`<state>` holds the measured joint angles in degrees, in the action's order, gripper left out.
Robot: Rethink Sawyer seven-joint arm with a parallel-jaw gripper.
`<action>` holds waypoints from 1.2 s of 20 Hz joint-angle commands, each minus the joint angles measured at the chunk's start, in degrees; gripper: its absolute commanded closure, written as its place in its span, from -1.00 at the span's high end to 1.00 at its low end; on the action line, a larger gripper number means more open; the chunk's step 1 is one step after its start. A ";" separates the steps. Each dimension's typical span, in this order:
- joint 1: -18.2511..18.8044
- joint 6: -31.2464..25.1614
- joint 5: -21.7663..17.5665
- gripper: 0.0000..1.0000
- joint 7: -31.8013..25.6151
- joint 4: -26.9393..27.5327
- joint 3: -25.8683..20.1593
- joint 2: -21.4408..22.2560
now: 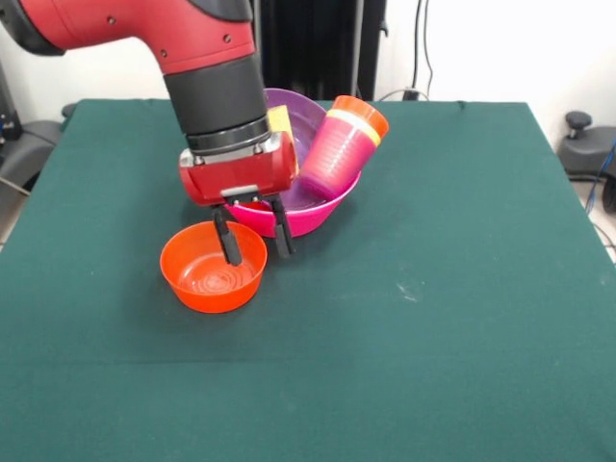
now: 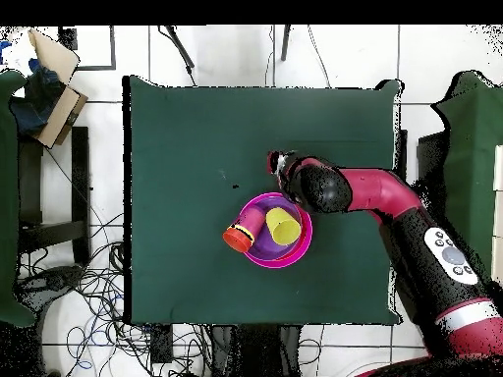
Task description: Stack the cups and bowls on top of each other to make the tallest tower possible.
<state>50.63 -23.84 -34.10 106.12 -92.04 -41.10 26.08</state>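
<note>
Red-and-black robot arm (image 2: 368, 191) reaches across the dark green cloth-covered bench (image 2: 187, 167), its end beside the tower (image 2: 276, 231): big pink plastic bowl w/ purple inside, yellow tumbler (image 2: 284, 227) in it, orange-rimmed tumbler (image 2: 239, 237) tipped over left rim.

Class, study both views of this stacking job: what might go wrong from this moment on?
1. The gripper straddles the small orange bowl's right rim with open fingers; a thin-rim pinch might slip or tip it.
2. The nested cups lean sideways over the pink bowl's rim, so a nudge from the arm could roll them out.
</note>
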 commanded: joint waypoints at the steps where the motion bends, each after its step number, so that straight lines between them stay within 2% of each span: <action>1: 0.93 -4.14 -7.34 1.00 -12.96 4.81 3.29 -5.79; 11: 1.60 -4.59 -10.20 1.00 -12.92 5.09 3.12 -7.16; 24: -4.02 2.69 -15.32 1.00 -1.91 3.30 8.07 -7.89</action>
<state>50.97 -23.43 -43.58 106.12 -90.30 -38.25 19.01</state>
